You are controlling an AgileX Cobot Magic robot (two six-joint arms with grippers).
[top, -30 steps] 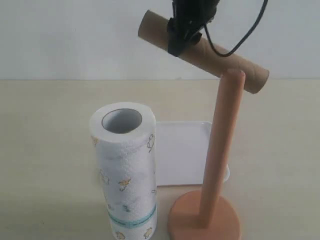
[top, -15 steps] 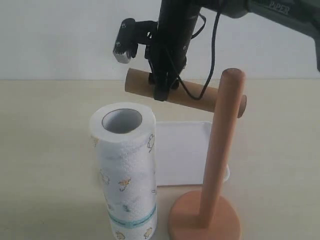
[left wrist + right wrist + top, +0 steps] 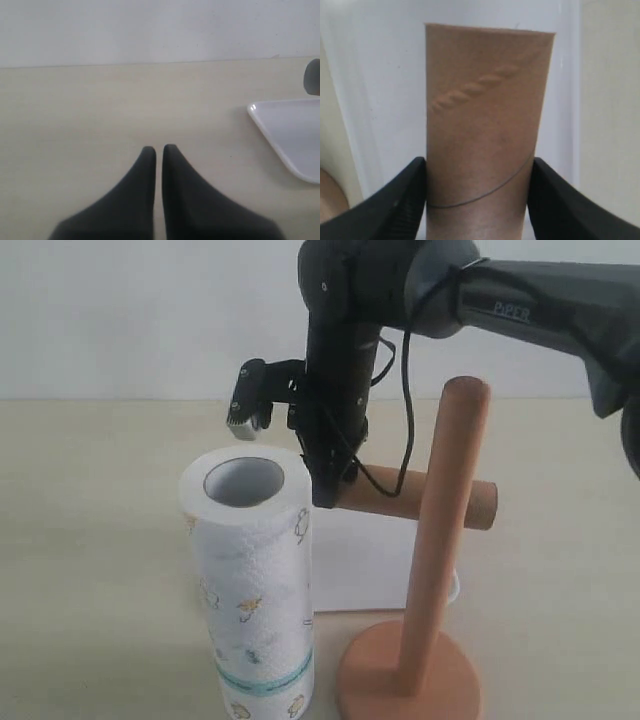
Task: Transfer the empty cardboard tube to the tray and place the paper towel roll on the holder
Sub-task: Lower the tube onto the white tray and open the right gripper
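Note:
My right gripper (image 3: 327, 485) is shut on one end of the empty cardboard tube (image 3: 400, 496), which lies nearly level just above the white tray (image 3: 370, 560) and passes behind the holder's post (image 3: 445, 530). In the right wrist view the brown tube (image 3: 487, 115) fills the gap between the fingers of the right gripper (image 3: 477, 172), with the tray (image 3: 380, 85) underneath. The paper towel roll (image 3: 250, 580) stands upright to the left of the holder's base (image 3: 408, 680). My left gripper (image 3: 159, 149) is shut on nothing over bare tabletop, apart from the tray's corner (image 3: 290, 135).
The beige table (image 3: 90, 540) spreads to the left of the roll and to the right of the holder. A white wall (image 3: 150, 310) backs the table. The right arm's cable (image 3: 404, 410) hangs close to the post's top.
The right arm has come down with the tube, from above the post's top to just over the tray. The tube has levelled out. Roll and holder have not moved.

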